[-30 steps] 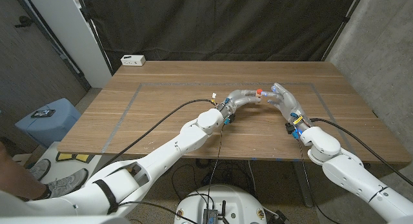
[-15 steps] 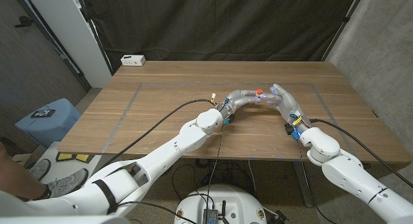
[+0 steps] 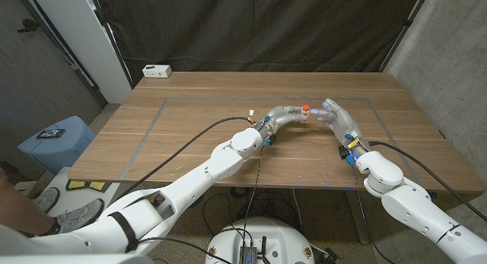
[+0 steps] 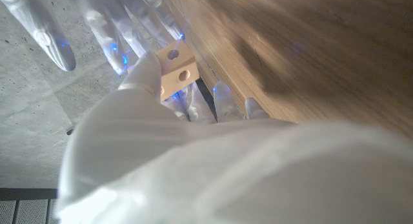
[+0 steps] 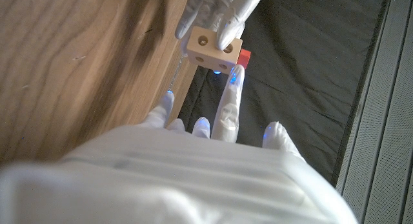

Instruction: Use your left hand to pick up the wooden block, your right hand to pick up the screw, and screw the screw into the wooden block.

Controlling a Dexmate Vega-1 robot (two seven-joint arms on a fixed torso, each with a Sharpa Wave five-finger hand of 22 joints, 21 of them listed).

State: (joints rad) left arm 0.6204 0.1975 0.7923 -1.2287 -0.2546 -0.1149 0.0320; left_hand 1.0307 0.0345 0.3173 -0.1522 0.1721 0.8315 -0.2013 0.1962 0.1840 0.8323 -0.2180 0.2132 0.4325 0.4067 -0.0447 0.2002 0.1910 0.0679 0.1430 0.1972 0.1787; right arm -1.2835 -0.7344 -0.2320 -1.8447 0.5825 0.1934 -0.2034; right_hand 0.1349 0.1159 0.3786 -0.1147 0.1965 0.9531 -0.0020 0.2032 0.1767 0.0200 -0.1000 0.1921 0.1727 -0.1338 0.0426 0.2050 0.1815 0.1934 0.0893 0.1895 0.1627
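Observation:
My left hand is raised over the table's middle and pinches the pale wooden block, whose faces have round holes. The screw's red head sticks out of the block's top. My right hand faces the left hand from the right with its fingers spread. One long finger reaches up to the red head and its tip is at it. The right thumb is hidden, so I see no pinch on the screw.
The wooden table carries a taped rectangle outline. A small white box lies at the far left corner. A black curtain hangs behind the table, and a grey wall stands at the right.
My right hand has barely moved and still reaches to the block. The left hand, the block and the red screw head have stayed in place.

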